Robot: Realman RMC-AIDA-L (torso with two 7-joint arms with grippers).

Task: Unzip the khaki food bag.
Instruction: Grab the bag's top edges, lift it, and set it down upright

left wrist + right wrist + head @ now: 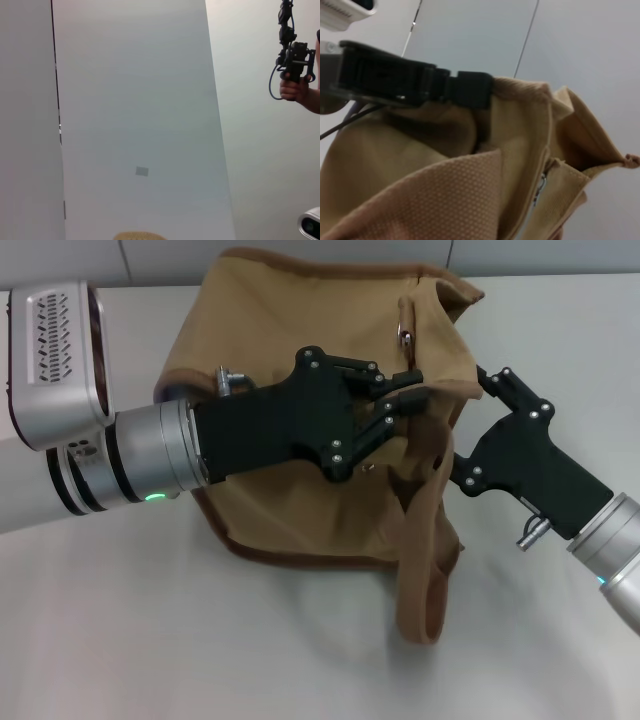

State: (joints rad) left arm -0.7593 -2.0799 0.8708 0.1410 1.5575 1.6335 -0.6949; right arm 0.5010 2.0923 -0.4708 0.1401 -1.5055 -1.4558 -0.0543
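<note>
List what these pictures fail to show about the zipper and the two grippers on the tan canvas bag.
- Zipper line on the boxy tan canvas bag: head view, covered by the black left gripper.
- Right gripper fingers: head view, hidden behind the bag's folded edge.
- Metal pull: right wrist view, small, half tucked in a fold.
- Left wrist view: only a sliver of bag at the edge.

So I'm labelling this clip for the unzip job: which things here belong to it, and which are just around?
Part of the job:
- bag, khaki, lying on the table
- zipper pull near its top edge
- left gripper, on the bag's top
- right gripper, at the bag's side

Just around:
- table
- a handheld device, far off
</note>
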